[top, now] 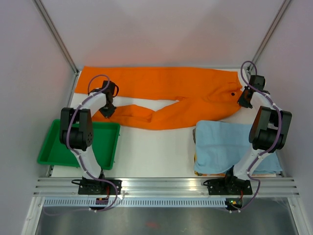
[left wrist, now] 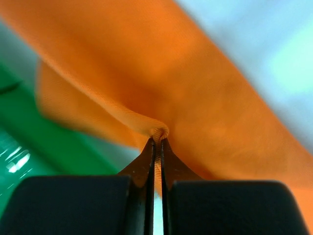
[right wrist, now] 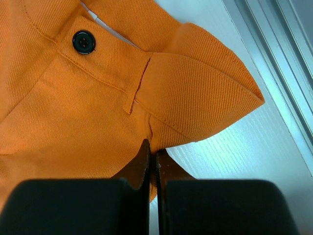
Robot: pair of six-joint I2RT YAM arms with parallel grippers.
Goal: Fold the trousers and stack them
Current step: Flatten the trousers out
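Note:
The orange trousers (top: 166, 90) lie spread across the back of the white table, waist at the right, both legs running left. My left gripper (top: 106, 110) is down on the end of the nearer leg. In the left wrist view it (left wrist: 157, 142) is shut on a pinched ridge of orange cloth (left wrist: 195, 98). My right gripper (top: 243, 100) sits at the waist end of the trousers. In the right wrist view it (right wrist: 152, 152) is shut on the waistband edge (right wrist: 195, 98), near a black button (right wrist: 83, 42).
A green tray (top: 54, 147) stands at the near left, right beside the left arm. A folded light blue cloth (top: 225, 147) lies at the near right under the right arm. Metal frame posts (top: 56, 34) rise at the back corners; a rail (top: 166, 186) runs along the near edge.

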